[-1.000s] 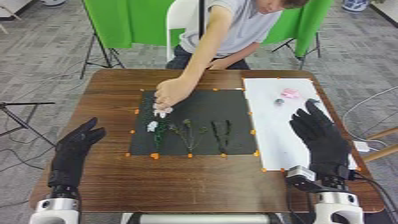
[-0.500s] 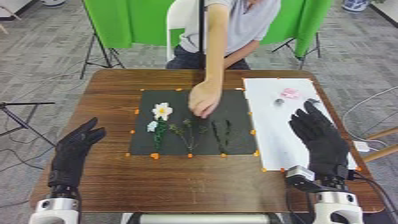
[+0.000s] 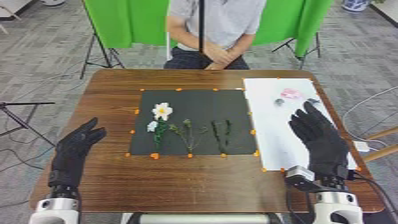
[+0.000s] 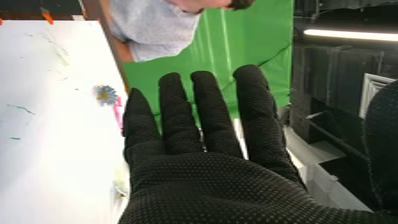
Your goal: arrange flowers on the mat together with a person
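Note:
In the head view, the dark mat holds a white flower at its upper left. Below it are a small pale blue flower and a green stem. Thin branching stems lie mid-mat, with two dark green stems to their right. My left hand is open, left of the mat. Over the white sheet, my right hand is open and holds nothing. The right wrist view shows my right hand with straight fingers, beside a blue flower.
The white sheet lies right of the mat, with a pink flower and a small greyish flower near its far end. Orange tape marks edge the mat and sheet. A person sits across the brown table, hands clasped in the lap.
The person's hand has let go of the white flower, which lies on the mat, then moved right over the mat and drawn back off the table. Both my arms have kept still.

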`<state>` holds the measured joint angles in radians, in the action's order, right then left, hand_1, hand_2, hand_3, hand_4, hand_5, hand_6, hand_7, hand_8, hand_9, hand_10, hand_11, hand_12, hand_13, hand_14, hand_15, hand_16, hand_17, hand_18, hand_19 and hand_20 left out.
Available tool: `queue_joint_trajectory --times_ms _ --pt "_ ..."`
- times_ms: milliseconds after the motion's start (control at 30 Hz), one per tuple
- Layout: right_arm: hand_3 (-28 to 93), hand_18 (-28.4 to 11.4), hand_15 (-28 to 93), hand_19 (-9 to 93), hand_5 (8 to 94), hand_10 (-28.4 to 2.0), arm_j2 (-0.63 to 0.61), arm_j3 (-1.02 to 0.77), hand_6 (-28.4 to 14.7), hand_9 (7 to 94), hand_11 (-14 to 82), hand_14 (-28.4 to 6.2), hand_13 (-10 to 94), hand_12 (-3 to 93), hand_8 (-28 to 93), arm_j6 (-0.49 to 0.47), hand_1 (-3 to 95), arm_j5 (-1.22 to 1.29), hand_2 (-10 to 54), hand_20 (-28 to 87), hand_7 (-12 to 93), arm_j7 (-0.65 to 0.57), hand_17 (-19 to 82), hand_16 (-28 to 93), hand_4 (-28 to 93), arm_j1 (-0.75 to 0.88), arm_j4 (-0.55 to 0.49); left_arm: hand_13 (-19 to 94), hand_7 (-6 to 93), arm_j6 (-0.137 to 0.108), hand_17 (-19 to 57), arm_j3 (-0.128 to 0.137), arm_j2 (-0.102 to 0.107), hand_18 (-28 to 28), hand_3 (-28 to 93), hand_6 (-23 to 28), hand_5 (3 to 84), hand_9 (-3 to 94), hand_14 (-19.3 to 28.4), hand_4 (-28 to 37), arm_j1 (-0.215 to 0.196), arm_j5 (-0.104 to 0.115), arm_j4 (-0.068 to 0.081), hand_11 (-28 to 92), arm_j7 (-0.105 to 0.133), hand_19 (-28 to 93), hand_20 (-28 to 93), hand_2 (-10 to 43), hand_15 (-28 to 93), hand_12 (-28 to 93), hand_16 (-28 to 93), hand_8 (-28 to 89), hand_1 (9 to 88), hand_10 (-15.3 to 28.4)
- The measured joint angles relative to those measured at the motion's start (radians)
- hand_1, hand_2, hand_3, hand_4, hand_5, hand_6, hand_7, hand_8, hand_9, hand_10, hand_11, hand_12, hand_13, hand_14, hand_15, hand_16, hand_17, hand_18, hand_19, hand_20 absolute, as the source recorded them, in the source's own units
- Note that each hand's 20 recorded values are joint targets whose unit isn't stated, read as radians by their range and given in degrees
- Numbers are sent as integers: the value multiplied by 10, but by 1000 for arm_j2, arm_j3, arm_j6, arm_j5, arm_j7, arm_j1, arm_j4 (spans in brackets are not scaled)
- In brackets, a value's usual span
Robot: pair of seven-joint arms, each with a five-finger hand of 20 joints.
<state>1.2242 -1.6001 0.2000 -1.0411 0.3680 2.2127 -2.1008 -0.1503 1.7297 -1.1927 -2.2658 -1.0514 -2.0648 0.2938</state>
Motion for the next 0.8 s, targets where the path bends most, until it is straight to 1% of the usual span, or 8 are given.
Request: queue_joint_trajectory --times_ms 100,133,233,300,400,467,600,800 --pt "743 -154 99 74 405 -151 0 0 -14 399 43 -147 325 127 -80 1 124 -3 -23 251 106 -3 171 159 -186 0 0 387 58 0 97 0 0 116 681 62 457 480 170 -282 0 0 0 157 0 24 195 -95 111 109 6 -55 257 142" --pt "731 -157 107 111 409 -154 -1 -1 -17 411 46 -149 347 131 -81 3 143 -9 -26 269 109 -7 184 163 -185 -1 -1 387 58 0 97 0 0 116 682 62 457 480 170 -281 0 0 0 157 0 24 195 -95 111 109 6 -55 256 142" --pt "717 -165 126 293 413 -159 -17 -8 -24 434 50 -149 402 139 -81 49 186 -91 -58 346 115 -68 207 174 -182 -3 -13 387 58 0 97 0 -2 116 681 62 457 480 170 -281 -1 0 0 157 0 24 195 -95 111 109 6 -55 256 142" --pt "721 -169 134 375 414 -154 -48 -9 -28 440 56 -147 436 146 -82 146 204 -224 -88 346 118 -177 211 189 -184 -15 -24 387 58 0 97 1 -2 116 682 62 457 480 170 -281 -1 0 0 157 0 24 195 -95 111 109 6 -55 255 142" --pt "720 -175 144 440 424 -150 -132 -12 -32 448 65 -146 471 151 -84 304 219 -442 -95 357 123 -394 219 198 -185 -51 -22 388 58 0 97 2 -2 116 682 62 458 480 169 -281 -1 0 -1 157 0 24 195 -95 111 109 6 -55 255 142" --pt "717 -179 152 472 430 -151 -198 -32 -35 454 71 -147 493 154 -85 332 222 -536 -95 365 121 -508 225 204 -185 -83 -5 388 59 0 97 2 -2 115 682 62 458 480 169 -281 -1 0 -1 157 0 24 195 -95 111 109 6 -55 255 142" --pt "710 -187 168 511 433 -156 -325 -53 -36 458 79 -151 522 162 -83 287 226 -655 -95 369 118 -641 234 219 -186 -166 57 387 59 0 97 1 -2 115 682 62 457 480 169 -281 -1 0 -1 156 0 24 195 -95 111 108 6 -56 256 142" --pt "699 -179 200 518 436 -156 -468 25 -23 470 92 -152 537 172 -83 76 239 -992 -95 355 117 -869 261 222 -190 -325 132 388 57 -1 97 1 -2 115 682 63 457 479 170 -282 -1 0 -1 156 1 24 195 -95 111 109 6 -55 256 142"
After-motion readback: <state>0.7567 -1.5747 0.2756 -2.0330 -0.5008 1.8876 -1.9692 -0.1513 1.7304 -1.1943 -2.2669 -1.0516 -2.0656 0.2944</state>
